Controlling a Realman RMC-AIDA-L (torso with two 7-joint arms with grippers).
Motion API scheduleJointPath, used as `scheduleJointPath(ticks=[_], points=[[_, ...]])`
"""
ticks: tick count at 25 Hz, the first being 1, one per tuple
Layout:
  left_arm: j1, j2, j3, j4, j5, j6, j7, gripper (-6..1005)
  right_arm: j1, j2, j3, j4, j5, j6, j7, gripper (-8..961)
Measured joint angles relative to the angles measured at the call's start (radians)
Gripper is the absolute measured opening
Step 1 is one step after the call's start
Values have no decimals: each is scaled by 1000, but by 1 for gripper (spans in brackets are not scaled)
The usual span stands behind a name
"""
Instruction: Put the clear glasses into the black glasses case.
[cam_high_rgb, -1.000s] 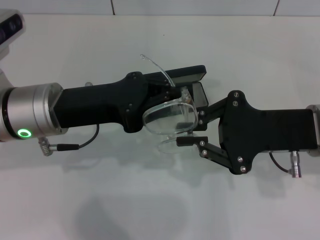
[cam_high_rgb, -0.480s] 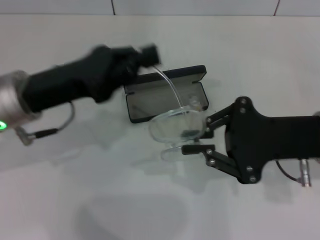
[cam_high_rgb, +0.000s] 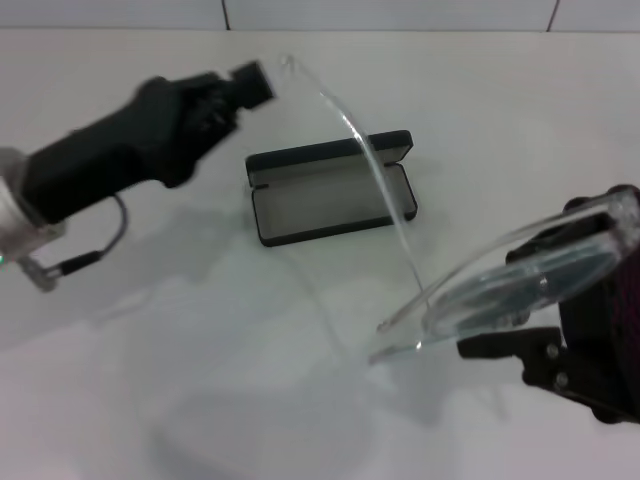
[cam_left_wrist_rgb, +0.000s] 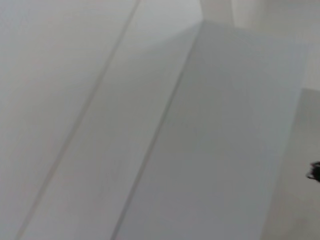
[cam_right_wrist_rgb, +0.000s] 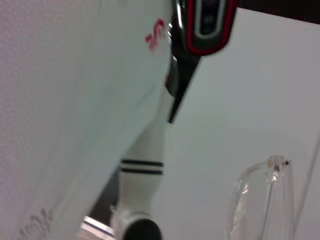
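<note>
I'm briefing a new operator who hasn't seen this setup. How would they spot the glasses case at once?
Look at the white table, toward its far middle, between the left gripper and the right gripper holding the clear glasses. The black glasses case lies there open, an oblong dark shell with grey lining, the only thing resting on the table.

A plain white worktop (cam_high_rgb: 200, 380) fills the head view, with soft grey shadows across its near part. Along its far edge stands a pale tiled wall (cam_high_rgb: 400, 12) with thin dark seams running upright between the tiles.
</note>
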Motion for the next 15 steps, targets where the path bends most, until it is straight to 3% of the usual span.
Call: scheduleJointPath(ticks=[7, 15], points=[[-69, -4, 79, -57, -15, 6, 69, 41, 57, 6, -37, 54, 3, 7, -3, 95], [-75, -4, 120, -51, -18, 13, 77, 41, 71, 3, -35, 92, -4, 74, -7, 95]])
